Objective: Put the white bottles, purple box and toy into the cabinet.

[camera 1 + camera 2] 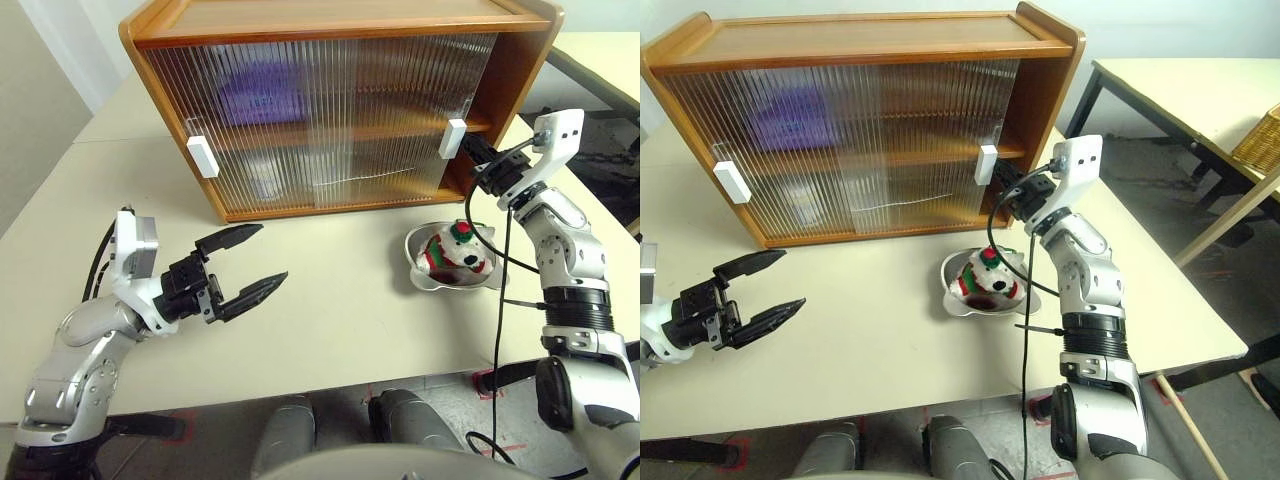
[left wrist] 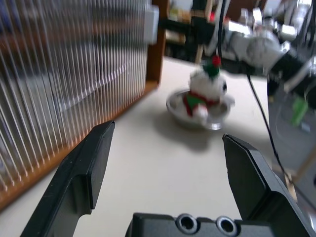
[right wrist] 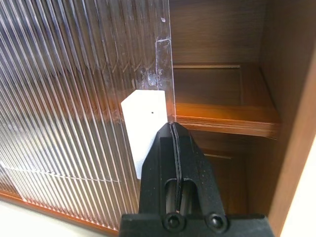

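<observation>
Pale tabletop (image 1: 330, 320) carries everything. Right gripper (image 1: 478, 152), jaws pressed together, is set against the white handle (image 1: 453, 138) of the cabinet (image 1: 340, 100), whose door is slid partly open. Left gripper (image 1: 245, 265) is held with jaws apart, empty. Purple box (image 1: 255, 100) is seen shelved; the toy (image 1: 455, 252), at five o'clock from the cabinet in a steel bowl (image 1: 420, 270), is judged the item left.

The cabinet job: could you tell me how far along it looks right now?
Done: the purple box shows behind the ribbed doors on the cabinet's upper shelf; the bottles cannot be made out for certain. In hand: the shut right gripper is at the right door's white handle. Left: the toy sits in the steel bowl; the left gripper is open and holds nothing.
</observation>
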Tool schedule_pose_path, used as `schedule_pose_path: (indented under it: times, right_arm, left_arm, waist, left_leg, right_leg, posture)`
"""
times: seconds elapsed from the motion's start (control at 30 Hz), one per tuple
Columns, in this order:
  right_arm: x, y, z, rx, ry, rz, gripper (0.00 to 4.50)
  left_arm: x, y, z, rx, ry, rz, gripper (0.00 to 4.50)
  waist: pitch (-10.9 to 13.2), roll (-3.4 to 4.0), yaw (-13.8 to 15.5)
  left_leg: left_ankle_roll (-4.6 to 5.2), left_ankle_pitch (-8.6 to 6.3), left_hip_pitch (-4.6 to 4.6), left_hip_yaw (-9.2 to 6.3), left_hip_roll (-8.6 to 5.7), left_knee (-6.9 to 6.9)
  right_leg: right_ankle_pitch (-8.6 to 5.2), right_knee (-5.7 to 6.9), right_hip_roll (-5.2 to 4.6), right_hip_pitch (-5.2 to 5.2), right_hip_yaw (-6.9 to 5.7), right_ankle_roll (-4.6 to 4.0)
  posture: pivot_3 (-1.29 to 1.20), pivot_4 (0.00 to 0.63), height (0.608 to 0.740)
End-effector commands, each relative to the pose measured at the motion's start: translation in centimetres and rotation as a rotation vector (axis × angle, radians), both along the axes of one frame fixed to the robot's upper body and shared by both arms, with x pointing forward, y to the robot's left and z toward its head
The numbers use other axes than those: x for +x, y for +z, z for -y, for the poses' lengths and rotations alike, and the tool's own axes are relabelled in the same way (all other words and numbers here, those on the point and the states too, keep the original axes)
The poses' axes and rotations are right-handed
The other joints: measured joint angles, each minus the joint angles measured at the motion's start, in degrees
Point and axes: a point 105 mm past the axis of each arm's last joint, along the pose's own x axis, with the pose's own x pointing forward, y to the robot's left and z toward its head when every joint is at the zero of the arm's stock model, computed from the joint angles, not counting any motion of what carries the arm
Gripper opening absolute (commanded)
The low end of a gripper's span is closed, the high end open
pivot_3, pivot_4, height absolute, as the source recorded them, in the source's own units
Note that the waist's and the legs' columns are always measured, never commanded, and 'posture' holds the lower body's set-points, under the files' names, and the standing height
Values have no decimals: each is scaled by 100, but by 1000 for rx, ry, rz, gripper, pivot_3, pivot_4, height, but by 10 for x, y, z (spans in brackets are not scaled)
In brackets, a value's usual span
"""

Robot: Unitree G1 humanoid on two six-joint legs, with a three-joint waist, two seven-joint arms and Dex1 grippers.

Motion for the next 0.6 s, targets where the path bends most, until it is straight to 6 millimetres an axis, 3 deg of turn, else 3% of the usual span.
schedule_pose_path:
  times: [0.03,0.33,0.6]
  right_arm:
    - [-1,6,-9,5,30,9,32]
    - [-2,7,-18,16,57,4,32]
    - [-2,9,-27,24,88,3,32]
  left_arm:
    - [-4,3,5,-27,-29,16,4500]
    - [-5,16,3,-118,-28,58,4500]
    - [-6,14,1,-107,-26,58,4500]
  waist:
    - [2,3,1]
    - [3,2,1]
    - [3,2,6]
  left_leg:
    - [0,0,0,1,0,0]
    - [-1,0,0,2,1,-2]
    - [-1,0,0,2,1,-1]
  right_leg:
    - [0,0,0,0,0,0]
    - [0,0,1,0,0,3]
    - [0,0,1,0,0,3]
  posture:
    - [2,68,740]
    - [5,69,740]
    - [8,67,740]
